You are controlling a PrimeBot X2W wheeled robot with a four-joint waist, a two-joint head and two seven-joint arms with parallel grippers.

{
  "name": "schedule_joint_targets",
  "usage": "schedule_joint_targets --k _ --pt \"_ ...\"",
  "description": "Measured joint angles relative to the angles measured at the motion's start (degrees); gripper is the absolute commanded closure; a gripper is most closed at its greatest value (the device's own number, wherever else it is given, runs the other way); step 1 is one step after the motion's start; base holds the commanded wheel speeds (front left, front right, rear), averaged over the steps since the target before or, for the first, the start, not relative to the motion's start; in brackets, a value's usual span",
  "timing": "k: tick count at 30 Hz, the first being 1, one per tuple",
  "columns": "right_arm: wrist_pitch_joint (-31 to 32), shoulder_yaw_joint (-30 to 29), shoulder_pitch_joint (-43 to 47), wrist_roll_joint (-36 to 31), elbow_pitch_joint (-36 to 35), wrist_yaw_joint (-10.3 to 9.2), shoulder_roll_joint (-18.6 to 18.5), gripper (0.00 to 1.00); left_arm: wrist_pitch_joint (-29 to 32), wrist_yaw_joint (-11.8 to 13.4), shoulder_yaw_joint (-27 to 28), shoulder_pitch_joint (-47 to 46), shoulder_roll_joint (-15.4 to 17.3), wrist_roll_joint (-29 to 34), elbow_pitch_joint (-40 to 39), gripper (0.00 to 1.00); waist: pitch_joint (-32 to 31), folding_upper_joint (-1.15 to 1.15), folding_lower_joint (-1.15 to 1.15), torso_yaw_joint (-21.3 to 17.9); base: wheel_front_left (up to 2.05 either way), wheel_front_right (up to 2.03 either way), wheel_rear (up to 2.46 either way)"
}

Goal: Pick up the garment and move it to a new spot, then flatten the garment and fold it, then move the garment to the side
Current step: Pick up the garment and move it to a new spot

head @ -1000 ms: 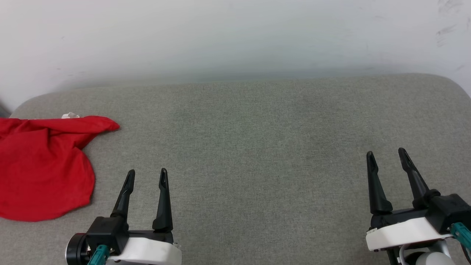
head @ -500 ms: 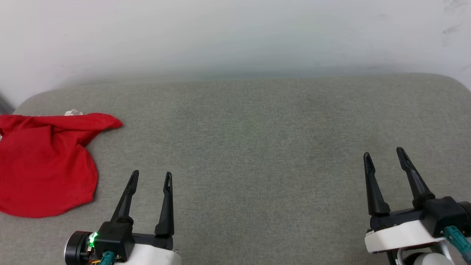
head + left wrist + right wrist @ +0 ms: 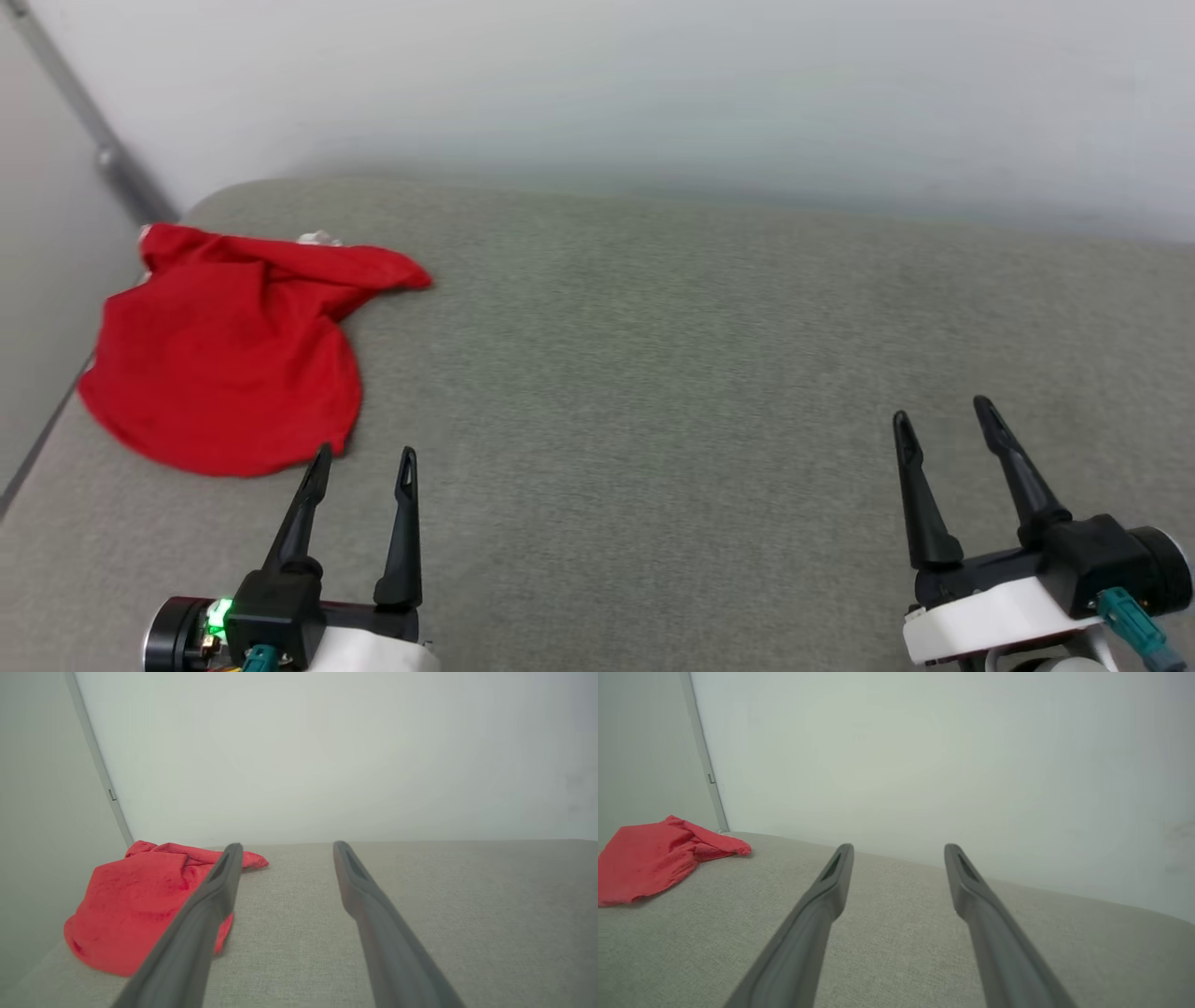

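Observation:
The garment lies crumpled in a red heap at the far left of the grey cushioned surface, with a scrap of white showing at its back edge. Its print is hidden. My left gripper is open and empty, its fingertips just short of the garment's near right edge. In the left wrist view the garment sits ahead and to the left, partly behind the left finger. My right gripper stands open and empty at the lower right, far from the garment.
A pale wall runs along the back of the surface. At the left a second wall meets it at a corner with a grey strip. The garment lies close to the surface's left edge.
The head camera has turned left, so the garment and the left corner now sit further into the picture. Both grippers stay open; the left one stands nearer the garment.

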Motion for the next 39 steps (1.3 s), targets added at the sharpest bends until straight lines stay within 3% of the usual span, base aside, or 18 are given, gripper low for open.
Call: schedule_joint_targets --k 21,35,39 --pt "0.00 5.27 1.16 2.87 1.53 0.00 0.01 0.00 0.00 -1.22 2.25 2.67 0.18 2.13 0.70 0.00 -2.76 0.00 0.00 16.02 0.00 0.00 0.00" --pt "0.00 6.69 1.32 3.11 1.08 0.00 0.01 0.00 0.00 -1.67 2.19 3.00 0.83 1.56 0.71 0.00 -3.45 0.00 0.00 17.66 0.00 0.00 0.00" --pt "0.00 6.56 1.28 2.48 0.56 0.00 0.01 0.00 0.00 -3.25 2.09 2.93 0.91 0.18 0.21 0.00 -2.53 0.00 0.00 16.91 0.00 0.00 0.00"
